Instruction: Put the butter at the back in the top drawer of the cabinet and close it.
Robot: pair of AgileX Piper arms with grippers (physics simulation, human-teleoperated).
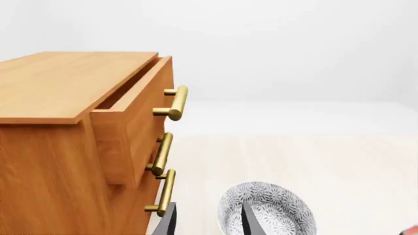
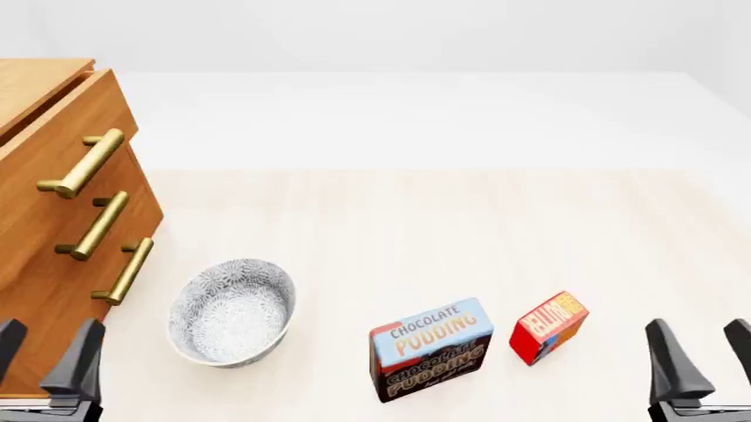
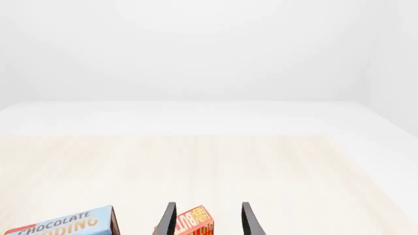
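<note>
The butter [image 2: 548, 327] is a small red-orange box standing on the table at the front right; in the right wrist view the butter [image 3: 189, 223] shows low between my fingers, ahead of them. My right gripper [image 2: 704, 356] [image 3: 209, 221] is open, to the right of the butter and apart from it. The orange-brown cabinet [image 2: 35, 83] [image 1: 52, 83] stands at the far left. Its top drawer [image 2: 59, 132] [image 1: 140, 112] is pulled out a short way, its inside hidden. My left gripper [image 2: 45, 352] [image 1: 209, 223] is open and holds nothing, low in front of the cabinet.
A grey patterned bowl [image 2: 232, 309] [image 1: 267, 210] sits right of the cabinet, just ahead of my left gripper. The chocolate pudding box [image 2: 431, 347] [image 3: 65, 225] stands left of the butter. Brass handles [image 1: 175, 103] stick out from the drawer fronts.
</note>
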